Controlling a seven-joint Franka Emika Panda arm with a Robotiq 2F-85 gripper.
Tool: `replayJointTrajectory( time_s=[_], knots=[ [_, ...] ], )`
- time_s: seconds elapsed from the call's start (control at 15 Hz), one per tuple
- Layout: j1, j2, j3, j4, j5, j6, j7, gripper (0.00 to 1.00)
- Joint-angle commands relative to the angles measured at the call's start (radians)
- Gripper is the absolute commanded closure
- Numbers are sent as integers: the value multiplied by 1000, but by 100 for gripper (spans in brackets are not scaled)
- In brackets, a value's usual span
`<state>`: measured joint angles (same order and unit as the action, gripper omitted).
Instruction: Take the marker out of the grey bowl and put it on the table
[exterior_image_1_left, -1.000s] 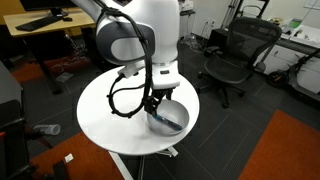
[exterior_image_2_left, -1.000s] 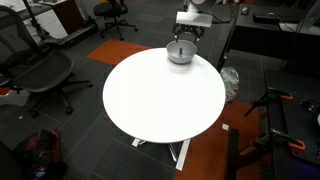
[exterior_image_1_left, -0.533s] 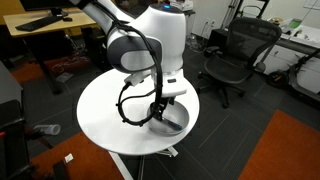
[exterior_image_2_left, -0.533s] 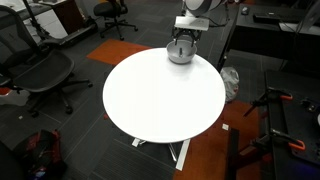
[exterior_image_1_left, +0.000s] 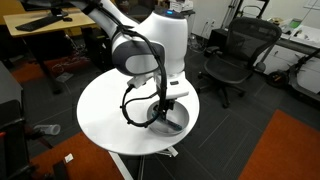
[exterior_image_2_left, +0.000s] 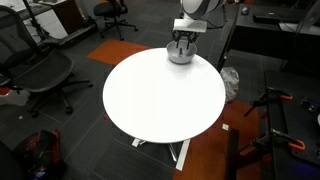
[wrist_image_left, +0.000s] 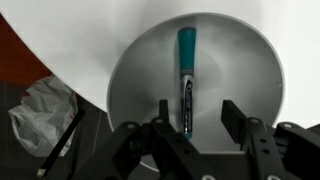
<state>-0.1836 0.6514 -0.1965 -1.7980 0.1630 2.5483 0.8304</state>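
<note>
In the wrist view the teal and dark marker (wrist_image_left: 186, 75) lies lengthwise in the grey bowl (wrist_image_left: 250, 70). My gripper (wrist_image_left: 197, 114) hangs low over the bowl with its jaws straddling the marker's near end. The left finger (wrist_image_left: 162, 112) is close beside the marker, while a clear gap stays between it and the right finger (wrist_image_left: 232, 114). In both exterior views the gripper (exterior_image_1_left: 163, 112) (exterior_image_2_left: 182, 42) reaches down into the bowl (exterior_image_1_left: 180, 122) (exterior_image_2_left: 180, 56), which stands near the rim of the white round table (exterior_image_1_left: 100, 115) (exterior_image_2_left: 160, 100). The marker is visible there.
The bowl sits close to the table's edge (wrist_image_left: 70, 80), with a crumpled plastic bag (wrist_image_left: 40, 110) on the floor beyond. Office chairs (exterior_image_1_left: 235, 55) (exterior_image_2_left: 40, 70) and a wooden desk (exterior_image_1_left: 45, 25) stand around the table.
The arm has lowered the gripper into the bowl, and the jaws have narrowed around the marker's end.
</note>
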Motion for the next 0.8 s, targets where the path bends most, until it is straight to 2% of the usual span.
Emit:
replayJointTrajectory(
  time_s=[0.0,0.73],
  knots=[
    [2,32,-2,43,25,-12,-35,38],
    [8,152,-10,154,18,-43,-20,35]
  ],
)
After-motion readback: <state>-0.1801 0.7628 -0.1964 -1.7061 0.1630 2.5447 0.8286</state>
